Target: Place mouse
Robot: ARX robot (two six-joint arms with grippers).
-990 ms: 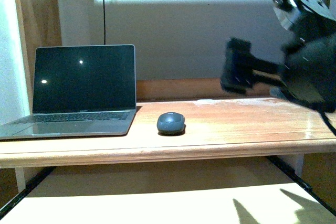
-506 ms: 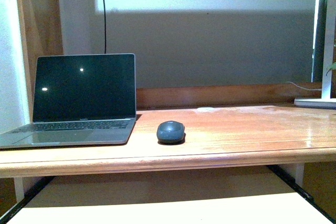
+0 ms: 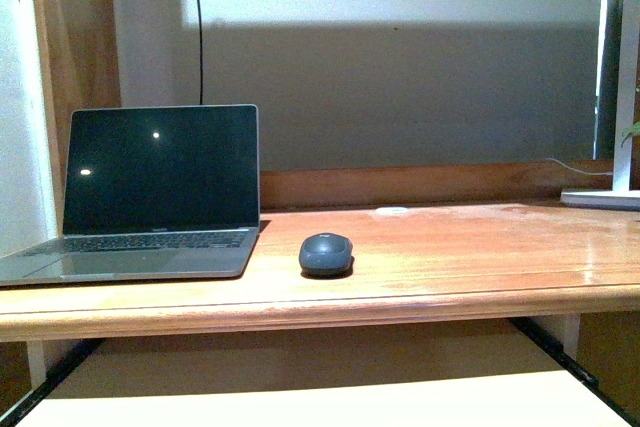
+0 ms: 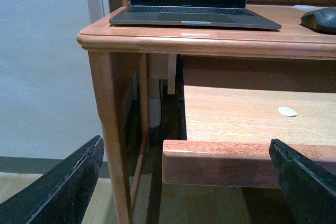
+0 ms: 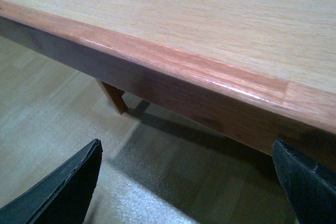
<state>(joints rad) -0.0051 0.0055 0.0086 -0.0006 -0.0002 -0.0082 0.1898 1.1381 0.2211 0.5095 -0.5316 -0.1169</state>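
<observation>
A small dark grey oval mouse (image 3: 326, 253) rests on the wooden desk top (image 3: 470, 247), just right of the open laptop (image 3: 150, 192). It also peeks in at the edge of the left wrist view as the mouse (image 4: 320, 20). Neither arm shows in the front view. My left gripper (image 4: 186, 182) hangs open below and in front of the desk's pull-out shelf (image 4: 236, 124), nothing between its fingers. My right gripper (image 5: 189, 182) is open too, low beside the shelf's front edge (image 5: 173, 61), above the floor.
A black cable (image 3: 198, 27) runs up the wall behind the laptop. A white lamp base (image 3: 605, 197) stands at the desk's far right. The desk leg (image 4: 113, 129) is close to my left gripper. A small white disc (image 4: 287, 111) lies on the shelf.
A second ago my right arm was raised at the right of the front view; it has dropped out of that view. The mouse and laptop stayed put.
</observation>
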